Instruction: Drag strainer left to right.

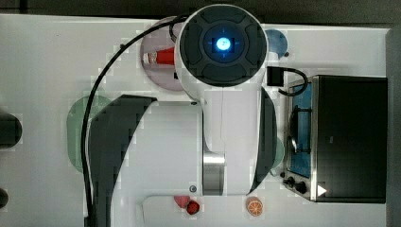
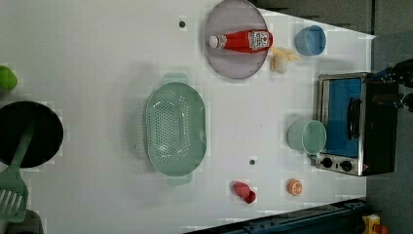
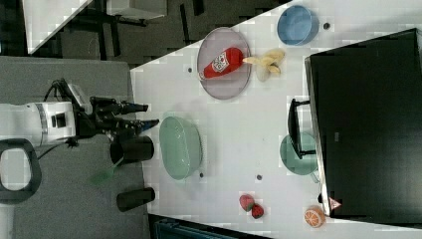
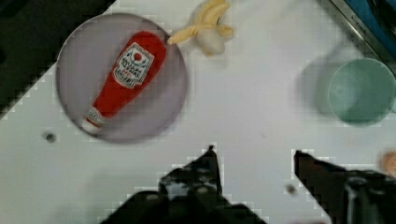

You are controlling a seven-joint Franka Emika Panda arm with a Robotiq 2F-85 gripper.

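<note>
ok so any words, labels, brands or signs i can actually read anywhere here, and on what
None reads as actual words.
Ketchup bottle: white label with a red emblem and lines of print, too blurred to read.
Toaster oven: small mark on its dark top, unreadable; a triangular warning sign at one corner, symbol not legible.

Ketchup bottle [image 2: 241, 41] lying flat on a grey plate [image 2: 236, 66] by the surface's edge, peeled banana [image 2: 282, 59] just beside it, then a blue cup [image 2: 310, 40]. Green cup [image 2: 307, 137] sits against the toaster oven [image 2: 351, 124]. Strawberries [image 2: 243, 191] and an orange half [image 2: 294, 186] along the opposite edge.
</note>
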